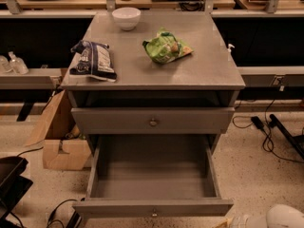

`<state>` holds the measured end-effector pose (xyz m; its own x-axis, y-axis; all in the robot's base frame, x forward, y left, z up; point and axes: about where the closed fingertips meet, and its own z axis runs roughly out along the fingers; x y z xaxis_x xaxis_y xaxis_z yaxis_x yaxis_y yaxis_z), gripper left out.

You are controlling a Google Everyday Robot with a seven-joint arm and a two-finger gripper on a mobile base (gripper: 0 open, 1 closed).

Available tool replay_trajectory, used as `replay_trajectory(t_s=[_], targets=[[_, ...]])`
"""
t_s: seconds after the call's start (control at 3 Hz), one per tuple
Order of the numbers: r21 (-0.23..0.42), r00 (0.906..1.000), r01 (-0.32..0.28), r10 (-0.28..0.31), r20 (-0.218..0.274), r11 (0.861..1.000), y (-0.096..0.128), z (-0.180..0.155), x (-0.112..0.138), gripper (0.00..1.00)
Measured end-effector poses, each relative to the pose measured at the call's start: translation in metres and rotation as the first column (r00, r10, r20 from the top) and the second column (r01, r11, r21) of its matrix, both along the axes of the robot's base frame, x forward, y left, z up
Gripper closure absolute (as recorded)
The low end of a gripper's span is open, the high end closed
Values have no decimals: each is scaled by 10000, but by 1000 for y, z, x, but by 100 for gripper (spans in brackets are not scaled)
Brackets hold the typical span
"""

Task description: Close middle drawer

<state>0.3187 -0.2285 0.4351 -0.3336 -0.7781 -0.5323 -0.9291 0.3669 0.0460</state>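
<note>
My gripper (236, 222) sits low at the bottom-right corner, just beside the right front end of the pulled-out, empty middle drawer (190, 207), placed, I judge, to push it shut; whether my gripper is open or holding anything I cannot tell.

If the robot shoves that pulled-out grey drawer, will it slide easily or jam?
The middle drawer looks empty, so probably light and easy to slide. Its wide front seems stiff, yet a push far from the knob might skew it. The tool sits at the picture's lower right edge, near the drawer's front corner, so off-centre.
</note>
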Motion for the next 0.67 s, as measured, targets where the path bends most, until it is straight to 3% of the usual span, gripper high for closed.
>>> replay_trajectory(t_s=[0.33,0.67], targets=[[795,9988,34,5,-488,9968,12,-69,4,100],[983,9985,-286,331,-444,9947,20,-96,26,100]])
